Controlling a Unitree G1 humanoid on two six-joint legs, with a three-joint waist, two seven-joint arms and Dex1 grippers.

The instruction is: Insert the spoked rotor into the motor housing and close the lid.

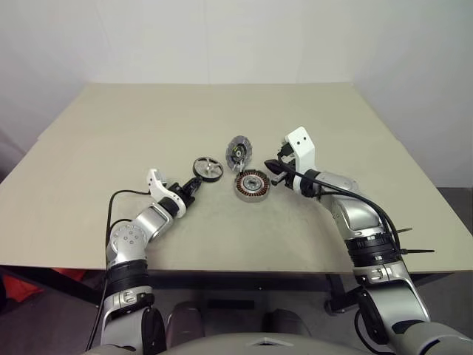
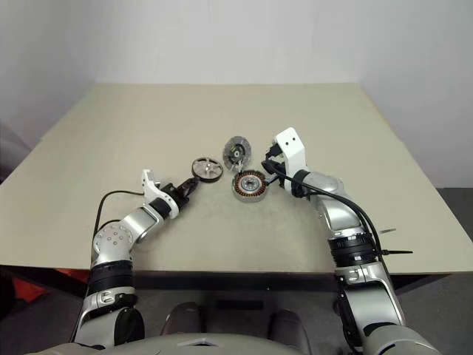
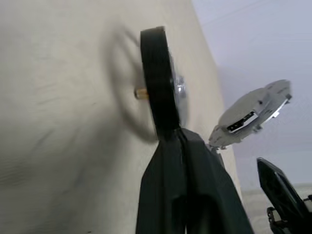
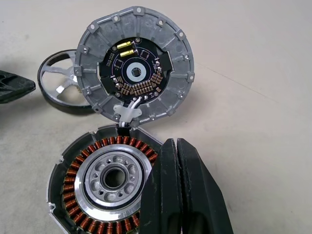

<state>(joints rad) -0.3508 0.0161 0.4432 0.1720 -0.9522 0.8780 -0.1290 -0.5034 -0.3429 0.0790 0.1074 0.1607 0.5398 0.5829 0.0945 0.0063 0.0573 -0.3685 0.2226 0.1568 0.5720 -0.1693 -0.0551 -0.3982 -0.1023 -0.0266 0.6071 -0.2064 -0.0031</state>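
Left gripper (image 1: 191, 188) is clenched on the rotor (image 1: 208, 168) rim. The housing (image 1: 252, 184) lies open at 3 o'clock from the rotor, lid (image 1: 239, 150) tilted up behind. Right gripper (image 1: 275, 170), clenched and empty, rests at the housing's right edge.

Housing (image 1: 252, 183) top open; lid (image 1: 238, 150) upright behind; right hand (image 1: 275, 168) beside.

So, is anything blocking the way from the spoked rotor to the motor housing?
Nothing visible lies on the table between the spoked rotor and the motor housing. The lid stands open behind it; the right gripper rests at the housing's edge.
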